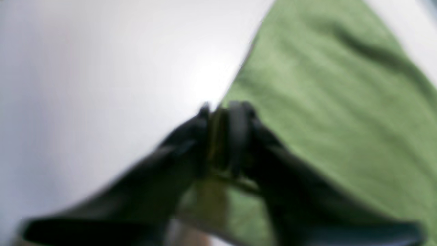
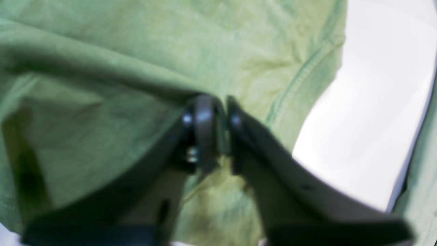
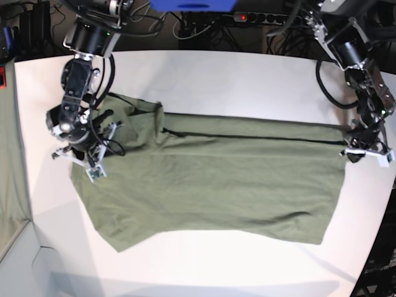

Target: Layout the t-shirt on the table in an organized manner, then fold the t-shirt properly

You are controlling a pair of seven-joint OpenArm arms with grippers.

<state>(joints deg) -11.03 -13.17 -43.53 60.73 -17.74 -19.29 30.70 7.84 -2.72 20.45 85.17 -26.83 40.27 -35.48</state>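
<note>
The olive-green t-shirt [image 3: 216, 179] lies spread across the white table [image 3: 247, 80], with a fold line along its far edge and a bunched sleeve at the left. My right gripper [image 3: 86, 154] is shut on the shirt's left end. In the right wrist view its fingertips [image 2: 218, 106] pinch a ridge of green cloth [image 2: 136, 51]. My left gripper [image 3: 349, 153] is shut on the shirt's far right corner. In the blurred left wrist view it [image 1: 222, 112] clamps the cloth edge [image 1: 324, 102] just above the table [image 1: 102, 85].
A pale grey-green cloth strip [image 3: 9, 167] hangs at the table's left edge and shows in the right wrist view [image 2: 423, 164]. Cables and a power strip [image 3: 260, 18] lie on the dark floor behind. The table's curved edge runs close to the left gripper.
</note>
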